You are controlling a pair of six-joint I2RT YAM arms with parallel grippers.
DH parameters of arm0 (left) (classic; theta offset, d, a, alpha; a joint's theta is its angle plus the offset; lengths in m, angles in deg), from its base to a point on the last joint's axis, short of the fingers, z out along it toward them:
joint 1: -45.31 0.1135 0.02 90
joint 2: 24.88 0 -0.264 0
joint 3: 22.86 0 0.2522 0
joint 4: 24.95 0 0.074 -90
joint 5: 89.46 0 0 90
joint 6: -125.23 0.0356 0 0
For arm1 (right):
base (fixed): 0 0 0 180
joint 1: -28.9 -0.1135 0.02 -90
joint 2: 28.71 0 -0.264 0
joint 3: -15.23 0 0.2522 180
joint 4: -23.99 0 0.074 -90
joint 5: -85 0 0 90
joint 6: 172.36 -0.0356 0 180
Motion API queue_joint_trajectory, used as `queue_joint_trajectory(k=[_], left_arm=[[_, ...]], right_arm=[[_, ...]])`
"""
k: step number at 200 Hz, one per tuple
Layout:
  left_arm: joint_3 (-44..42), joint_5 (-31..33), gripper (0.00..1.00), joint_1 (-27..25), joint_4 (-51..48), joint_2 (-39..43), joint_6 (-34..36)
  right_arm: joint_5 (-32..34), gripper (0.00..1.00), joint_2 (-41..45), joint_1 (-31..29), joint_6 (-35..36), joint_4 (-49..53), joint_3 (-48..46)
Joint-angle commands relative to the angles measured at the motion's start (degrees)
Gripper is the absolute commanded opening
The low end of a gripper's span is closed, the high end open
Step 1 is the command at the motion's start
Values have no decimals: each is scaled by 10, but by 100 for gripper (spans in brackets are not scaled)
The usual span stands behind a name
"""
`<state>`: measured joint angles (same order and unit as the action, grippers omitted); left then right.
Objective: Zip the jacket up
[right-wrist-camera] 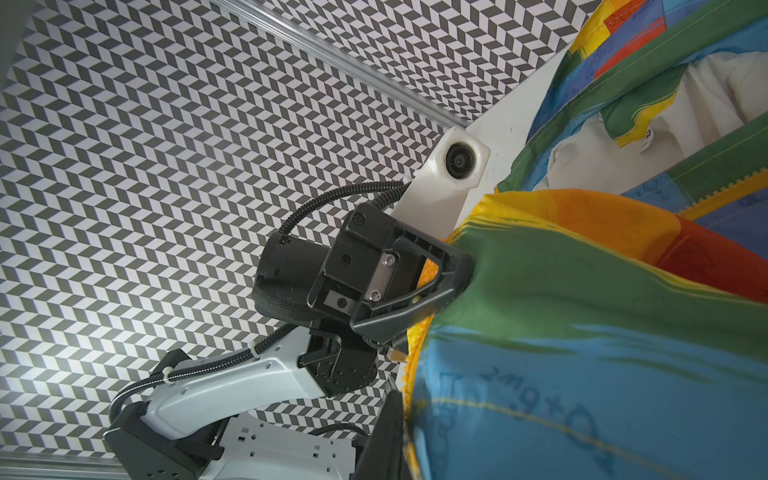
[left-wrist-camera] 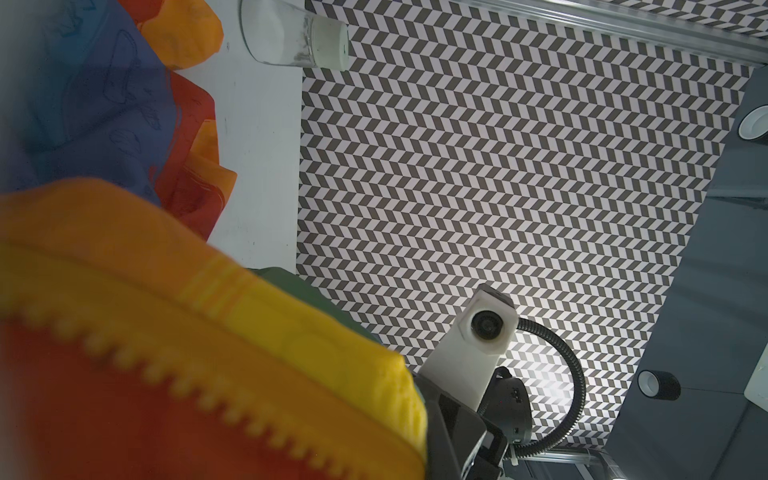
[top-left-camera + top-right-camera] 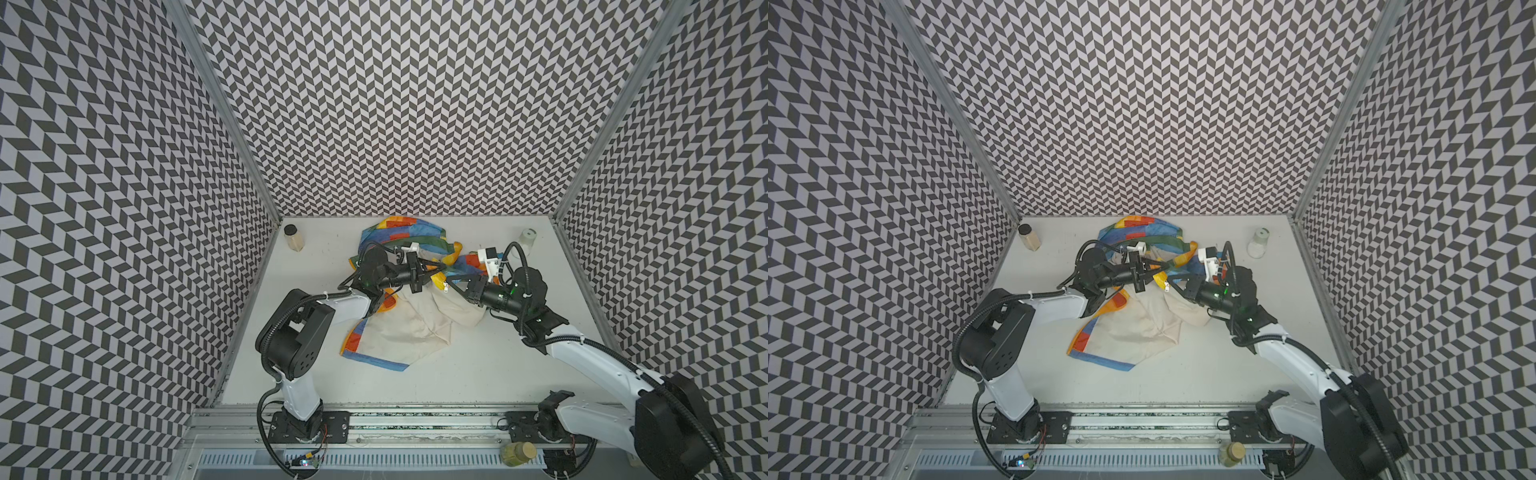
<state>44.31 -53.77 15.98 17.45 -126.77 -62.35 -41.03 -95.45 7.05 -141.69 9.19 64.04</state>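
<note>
The jacket (image 3: pixel 399 332) lies bunched mid-frame. The left gripper (image 1: pixel 459 270) is clamped on its zipper edge (image 2: pixel 208 395). The right gripper (image 3: pixel 453 283) is beside it, and whether it grips cannot be told. The thin cloth could slip out, or bunched fabric could jam the teeth.

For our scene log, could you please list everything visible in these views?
rainbow-striped fabric jacket: one, blue, green, yellow, orange, red with cream lining, crumpled open mid-table.
dark-lidded glass jar: one, tan contents, far left corner.
pale-lidded glass jar: one, white contents, far right corner.
cork-topped jar: one, greenish contents, near ledge by right arm's base.
white table: one, white, under the jacket.
chevron-patterned walls: three, black and white, around the table.
left gripper: one, black, shut on the jacket's edge.
right gripper: one, black, at the jacket's zipper edge, grip unclear.
</note>
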Motion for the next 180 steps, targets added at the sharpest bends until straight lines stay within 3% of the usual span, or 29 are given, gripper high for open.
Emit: queue_joint_trajectory(k=[1,45,105,180], left_arm=[[6,-12,0,-2,27,18,-9],[2,-15,0,-1,28,17,-8],[-1,-22,0,6,7,23,7],[-8,-30,0,7,-19,28,25]], right_arm=[[-11,14,10,3,12,-13,12],[-14,7,7,3,15,-13,13],[-50,6,-6,4,43,15,26],[-49,17,-9,10,38,18,27]])
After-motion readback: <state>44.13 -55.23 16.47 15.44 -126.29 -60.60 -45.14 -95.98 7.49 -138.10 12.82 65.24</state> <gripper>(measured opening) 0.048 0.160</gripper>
